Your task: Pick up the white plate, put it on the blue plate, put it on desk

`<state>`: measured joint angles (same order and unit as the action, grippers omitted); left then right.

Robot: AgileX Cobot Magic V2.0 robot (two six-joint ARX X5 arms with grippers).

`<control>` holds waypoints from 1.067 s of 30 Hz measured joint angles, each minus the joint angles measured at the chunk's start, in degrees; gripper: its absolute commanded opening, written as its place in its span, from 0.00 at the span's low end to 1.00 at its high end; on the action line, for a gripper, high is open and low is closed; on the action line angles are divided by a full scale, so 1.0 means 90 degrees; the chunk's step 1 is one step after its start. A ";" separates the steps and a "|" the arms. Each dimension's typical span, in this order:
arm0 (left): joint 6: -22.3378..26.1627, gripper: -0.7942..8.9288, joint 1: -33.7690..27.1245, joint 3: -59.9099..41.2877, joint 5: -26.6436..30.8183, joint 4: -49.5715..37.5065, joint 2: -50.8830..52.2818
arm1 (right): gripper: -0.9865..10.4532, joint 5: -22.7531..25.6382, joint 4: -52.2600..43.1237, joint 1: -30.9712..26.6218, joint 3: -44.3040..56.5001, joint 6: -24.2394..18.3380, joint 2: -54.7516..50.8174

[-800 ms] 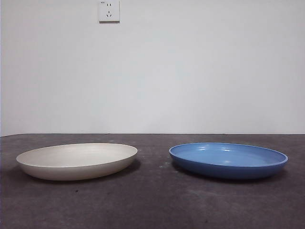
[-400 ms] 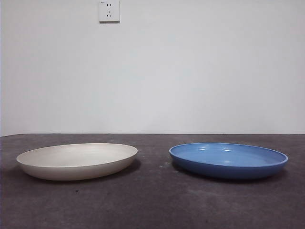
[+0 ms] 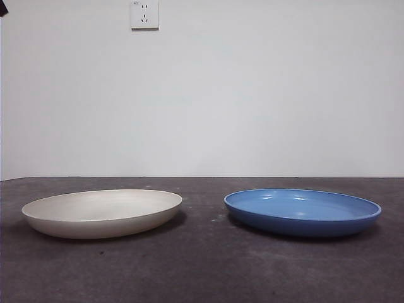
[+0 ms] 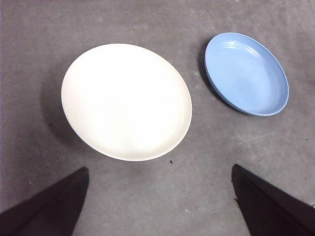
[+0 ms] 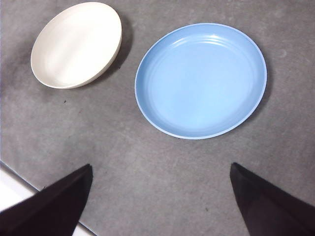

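Note:
The white plate (image 3: 101,213) lies flat on the left of the desk (image 3: 202,271), and the blue plate (image 3: 303,211) lies flat to its right with a gap between them. High over the white plate (image 4: 126,102) hangs my left gripper (image 4: 159,168), open and holding nothing, with the blue plate (image 4: 246,73) off to one side. My right gripper (image 5: 160,165) is also open and empty, high above the blue plate (image 5: 201,80), and the white plate (image 5: 76,44) shows beyond it. In the front view only a black tip (image 3: 2,7) shows at the top left corner.
A white wall with a socket (image 3: 144,14) stands behind the desk. The desk's pale front edge (image 5: 10,189) shows near the right gripper's jaw.
A small black tip has come into the top left corner of the front view. Both plates lie as before.

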<state>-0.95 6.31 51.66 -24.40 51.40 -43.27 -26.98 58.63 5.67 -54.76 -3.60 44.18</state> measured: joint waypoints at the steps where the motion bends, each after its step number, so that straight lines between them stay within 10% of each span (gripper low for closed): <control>1: -0.0005 0.56 0.0000 0.0002 0.0000 -0.0024 -0.0056 | 0.48 0.0000 -0.0015 0.0000 0.0000 0.0000 0.0000; 32: -0.0425 0.56 0.0083 0.0780 0.1404 -0.2433 -0.4964 | 0.48 0.0000 -0.0024 0.0000 0.0000 0.0005 0.0000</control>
<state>-4.78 7.05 58.67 -11.77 29.50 -87.94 -26.98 58.41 5.67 -54.76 -3.55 44.18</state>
